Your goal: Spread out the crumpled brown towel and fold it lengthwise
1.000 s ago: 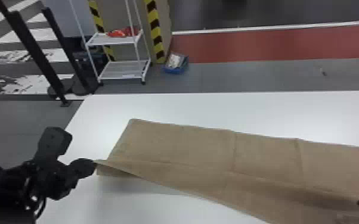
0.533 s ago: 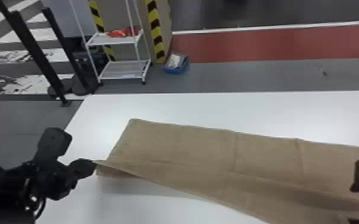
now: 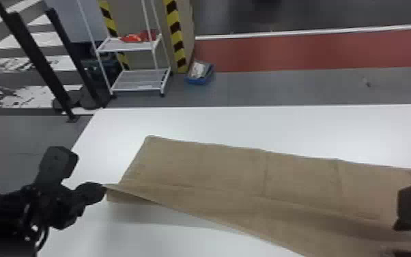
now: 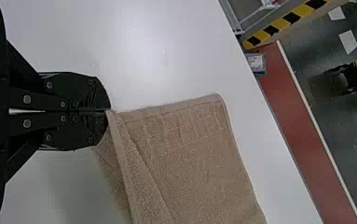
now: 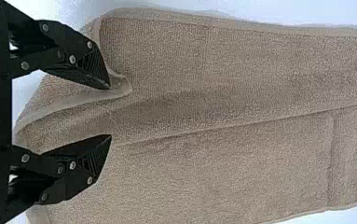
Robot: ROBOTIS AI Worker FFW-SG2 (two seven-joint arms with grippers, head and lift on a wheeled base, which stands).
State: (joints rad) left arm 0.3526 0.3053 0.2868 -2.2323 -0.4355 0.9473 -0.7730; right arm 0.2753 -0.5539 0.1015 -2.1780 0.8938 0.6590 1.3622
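Biggest worry for me here is the right hand (image 5: 110,112). Its fingers are spread wide over the right end of the towel (image 3: 215,167), and there's a puckered bit of hem right by one fingertip. If I close on that without lining up properly, I reckon I either miss the edge or pinch two layers at once, and then the whole end comes up instead of just the flap.

The left hand (image 4: 107,111) is pinched shut on the near left corner, but it's only got a tiny bit of cloth. Pull too hard, or pull before the right side has a proper grip, and that corner could pop out. If one side leads the other, the fold probably goes on crooked too, and any slack in the middle could sag into a wrinkle.

As for how it lies: the towel's on the near part of the table (image 3: 266,126), stretched out wide. Long axis runs left to right, just slanted, so the right end sits nearer me than the left. The far edge looks pretty straight. The near left corner is tugged up a little, with some cloth showing underneath, and a hem line runs lengthwise across the top layer. Right end's the messy one, curled over on itself.
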